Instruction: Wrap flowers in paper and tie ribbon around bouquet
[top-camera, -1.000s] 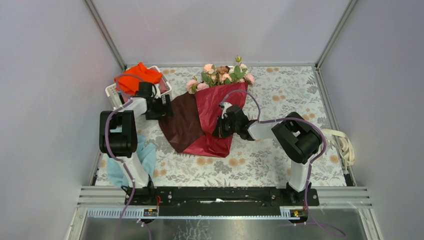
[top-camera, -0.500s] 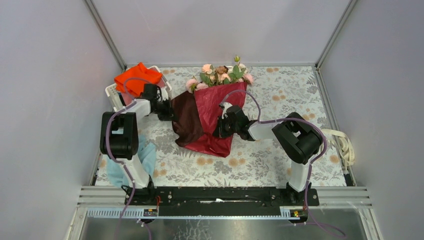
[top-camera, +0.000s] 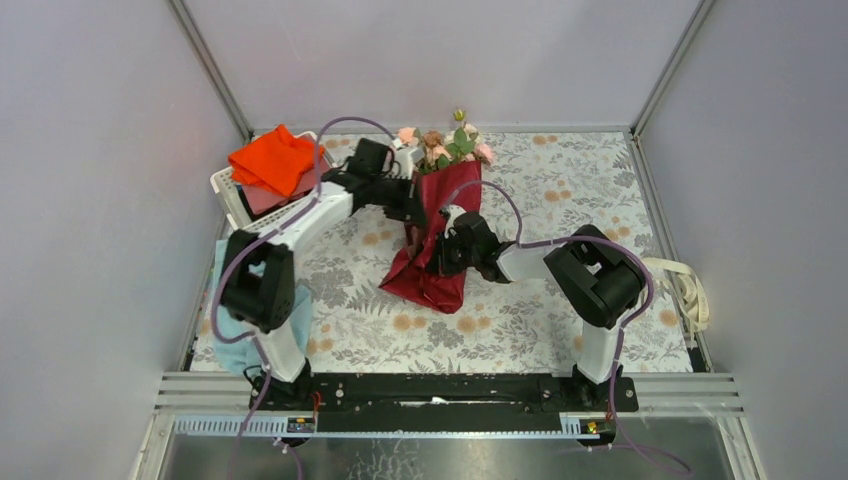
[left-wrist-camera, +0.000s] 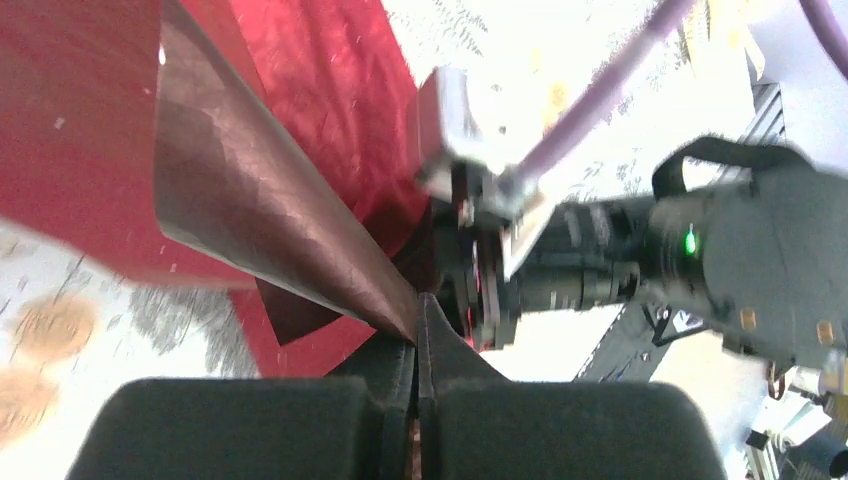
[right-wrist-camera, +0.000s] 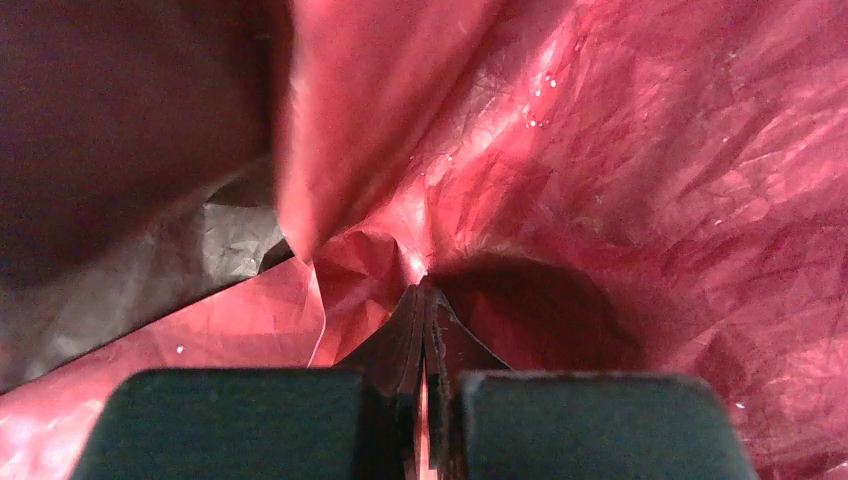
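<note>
Overhead, the dark red crinkly paper sheet (top-camera: 440, 290) lay gathered into a narrow bundle on the flower-patterned counter (top-camera: 580, 180). It ran from a wide near end to a far end where the bunch of pale pink roses with green leaves (top-camera: 450, 148) rose out of it. The stems were hidden inside the paper.

The left fingers (top-camera: 412, 205) were at the left edge of the paper, close to its far end. In the left wrist view they (left-wrist-camera: 416, 330) were closed tight on a lifted flap of the paper (left-wrist-camera: 250, 200), whose duller brown underside ran straight into their tips. The black right arm (left-wrist-camera: 720, 250) showed just beyond that flap.

The right fingers (top-camera: 437, 262) were on the right side of the paper, near its middle. Up close they (right-wrist-camera: 423, 300) were pinched together on a crease of the paper (right-wrist-camera: 650, 200), which filled that whole view.

Well to the right of the paper, past the right arm, the long cream-white ribbon band (top-camera: 690, 290) lay looped at the counter's edge. Well to the left of the paper sat a bright orange cloth (top-camera: 272, 160) on a white basket (top-camera: 228, 190), and nearer the bases a light blue cloth (top-camera: 232, 340).
</note>
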